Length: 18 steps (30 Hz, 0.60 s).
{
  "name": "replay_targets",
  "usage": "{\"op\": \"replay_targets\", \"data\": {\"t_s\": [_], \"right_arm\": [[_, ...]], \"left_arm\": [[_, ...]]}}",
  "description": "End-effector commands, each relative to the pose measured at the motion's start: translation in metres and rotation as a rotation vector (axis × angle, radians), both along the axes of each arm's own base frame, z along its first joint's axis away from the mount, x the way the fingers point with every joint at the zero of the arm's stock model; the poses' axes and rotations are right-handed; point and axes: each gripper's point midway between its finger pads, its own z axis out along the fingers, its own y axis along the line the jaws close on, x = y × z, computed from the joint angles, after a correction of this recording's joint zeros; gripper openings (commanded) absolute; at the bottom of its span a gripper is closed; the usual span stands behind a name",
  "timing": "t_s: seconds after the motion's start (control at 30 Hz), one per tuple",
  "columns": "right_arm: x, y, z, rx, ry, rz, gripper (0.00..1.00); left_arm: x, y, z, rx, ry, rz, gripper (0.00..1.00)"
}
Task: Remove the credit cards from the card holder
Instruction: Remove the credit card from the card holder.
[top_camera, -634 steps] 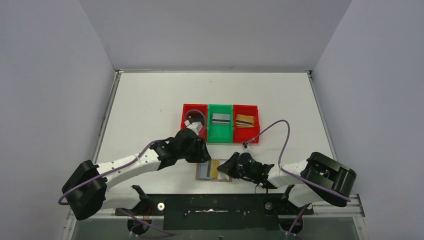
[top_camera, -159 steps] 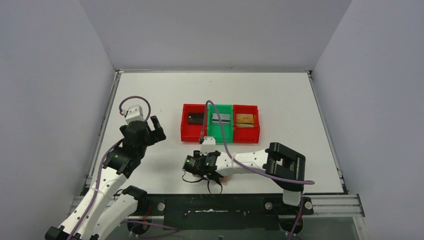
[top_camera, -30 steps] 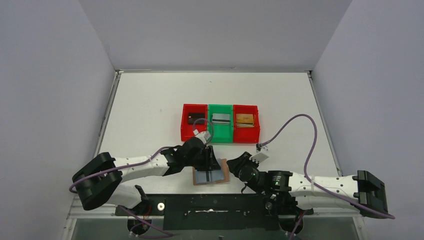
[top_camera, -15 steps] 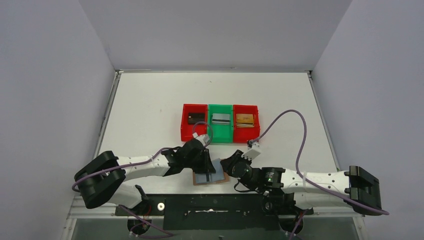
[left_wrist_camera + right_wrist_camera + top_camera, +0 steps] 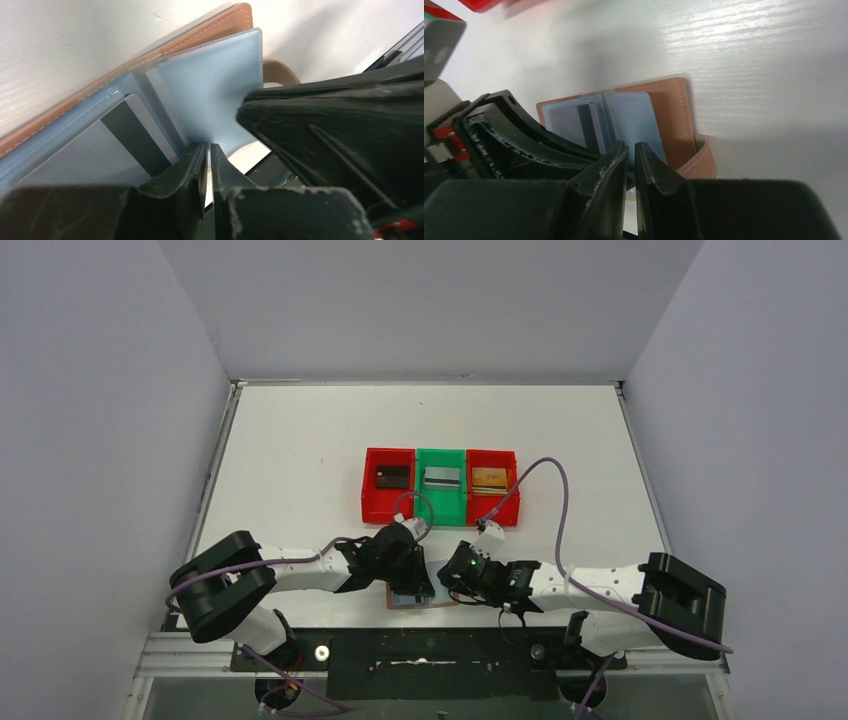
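- White worktop (image 5: 300,440), boxed in by pale grey walls (image 5: 100,390), seen from above and behind the arms.
- At the worktop's near edge, between the two arm tips, the card holder (image 5: 674,120) lies open. Its tan leather faces down and its grey-blue lining faces up.
- Its snap tab (image 5: 704,155) curls out from the right side.
- One credit card (image 5: 85,155), grey with a dark stripe, sits tucked in the left half's slot.
- A translucent blue leaf (image 5: 215,90) stands raised from the fold.
- The left end effector (image 5: 206,146) has its jaws drawn to a thin slit, pinching the lower edge of that leaf.
- The right end effector (image 5: 630,145) sits on the holder's right with its jaws equally narrow and its tips over the near edge. I cannot tell whether they pinch anything.
- Farther back, three bins stand touching in a row:
  - a left red bin (image 5: 390,452) with a black card (image 5: 391,476)
  - a green bin (image 5: 441,452) with a silver card (image 5: 441,477)
  - a right red bin (image 5: 492,453) with a gold card (image 5: 489,479)
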Motion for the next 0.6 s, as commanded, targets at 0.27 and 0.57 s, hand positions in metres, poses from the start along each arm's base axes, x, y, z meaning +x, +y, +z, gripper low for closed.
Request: {"op": "replay_targets", "data": {"t_s": [0.27,0.57], "right_arm": [[-0.019,-0.043,-0.069,-0.471,0.207,-0.096,0.02],[-0.017,-0.027,-0.064,-0.418,0.165,-0.063,0.06]], "left_arm": [[0.012,0.010,0.023,0.041,-0.095,0.021,0.11],[0.036,0.067,0.039,0.100,-0.178,0.234,0.27]]}}
